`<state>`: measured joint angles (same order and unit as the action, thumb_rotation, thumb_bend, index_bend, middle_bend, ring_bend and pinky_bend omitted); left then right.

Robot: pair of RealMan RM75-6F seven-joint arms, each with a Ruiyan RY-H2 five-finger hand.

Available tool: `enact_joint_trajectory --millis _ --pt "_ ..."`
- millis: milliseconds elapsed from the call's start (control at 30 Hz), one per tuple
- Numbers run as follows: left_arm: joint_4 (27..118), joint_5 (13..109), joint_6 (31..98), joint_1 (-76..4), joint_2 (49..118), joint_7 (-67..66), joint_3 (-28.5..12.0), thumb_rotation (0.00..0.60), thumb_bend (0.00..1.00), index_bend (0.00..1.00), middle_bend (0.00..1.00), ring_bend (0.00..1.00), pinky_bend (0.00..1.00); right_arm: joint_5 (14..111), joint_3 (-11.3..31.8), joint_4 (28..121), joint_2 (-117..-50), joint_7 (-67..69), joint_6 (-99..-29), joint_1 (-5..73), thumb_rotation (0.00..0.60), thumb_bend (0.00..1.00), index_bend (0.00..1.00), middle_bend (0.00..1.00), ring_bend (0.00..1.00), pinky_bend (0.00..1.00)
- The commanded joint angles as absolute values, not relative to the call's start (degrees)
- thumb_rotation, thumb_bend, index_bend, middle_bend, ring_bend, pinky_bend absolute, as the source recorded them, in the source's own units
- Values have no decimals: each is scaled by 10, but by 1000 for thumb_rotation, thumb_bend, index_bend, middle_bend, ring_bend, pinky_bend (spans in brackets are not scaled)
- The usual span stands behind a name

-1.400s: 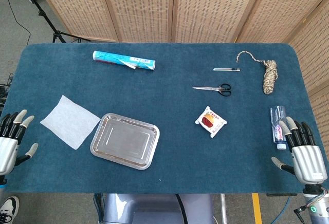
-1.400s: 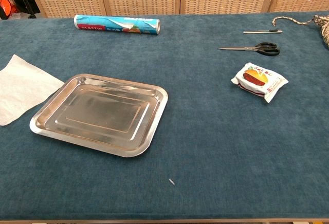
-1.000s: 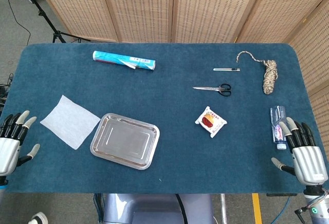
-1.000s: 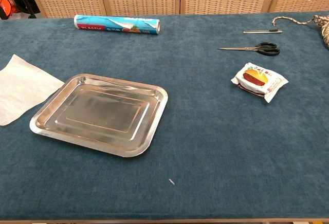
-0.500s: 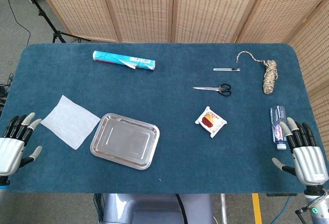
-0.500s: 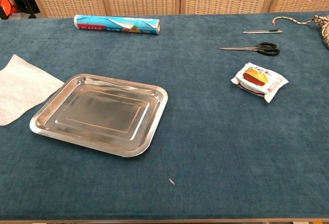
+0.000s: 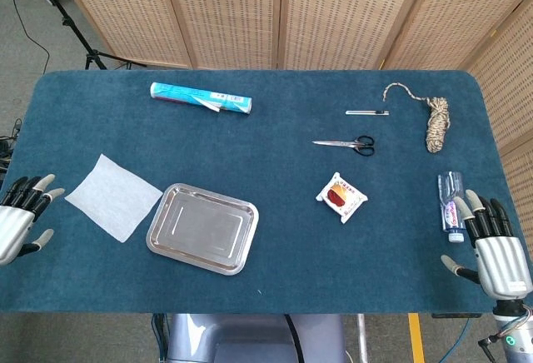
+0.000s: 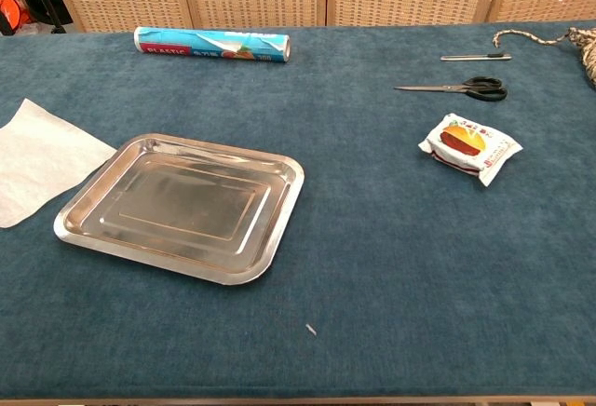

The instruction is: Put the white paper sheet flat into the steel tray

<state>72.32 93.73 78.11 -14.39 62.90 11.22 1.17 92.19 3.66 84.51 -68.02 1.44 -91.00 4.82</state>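
Observation:
The white paper sheet [image 7: 113, 196] [image 8: 35, 158] lies flat on the blue table, just left of the empty steel tray [image 7: 202, 229] [image 8: 182, 206]. My left hand [image 7: 20, 217] hovers at the table's left edge, left of the sheet and apart from it, fingers spread and holding nothing. At the front right corner my right hand [image 7: 496, 251] is also spread and empty. The chest view shows neither hand.
A blue plastic-wrap roll [image 7: 201, 99] lies at the back left. Scissors [image 7: 345, 143], a thin pen-like tool [image 7: 366, 112], a rope bundle [image 7: 431, 118] and a snack packet [image 7: 342, 196] sit on the right half. A clear plastic bottle [image 7: 450, 204] lies beside my right hand.
My left hand has shifted slightly and come down a little at the table's edge. The sheet, tray and right hand have stayed put.

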Motion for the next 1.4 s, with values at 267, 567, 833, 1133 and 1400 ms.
enact_joint_trajectory --millis 267,567,833,1133,1400 --pt "622 947 731 -185 698 99 15 600 321 346 186 14 44 918 39 844 -678 22 -911 47 600 0 1 0 0 0" --pt "534 940 708 -197 760 99 21 600 332 359 196 18 44 914 42 842 -679 28 -913 46 600 0 1 0 0 0" --pt "489 936 702 -197 784 109 29 600 349 380 211 26 53 916 42 842 -680 24 -914 47 600 0 1 0 0 0" --pt "437 934 688 -201 819 118 36 600 352 389 217 34 62 917 41 842 -679 31 -915 46 600 0 1 0 0 0" --pt "403 930 679 -207 842 123 37 600 355 392 219 34 62 917 41 841 -678 33 -915 46 600 0 1 0 0 0"
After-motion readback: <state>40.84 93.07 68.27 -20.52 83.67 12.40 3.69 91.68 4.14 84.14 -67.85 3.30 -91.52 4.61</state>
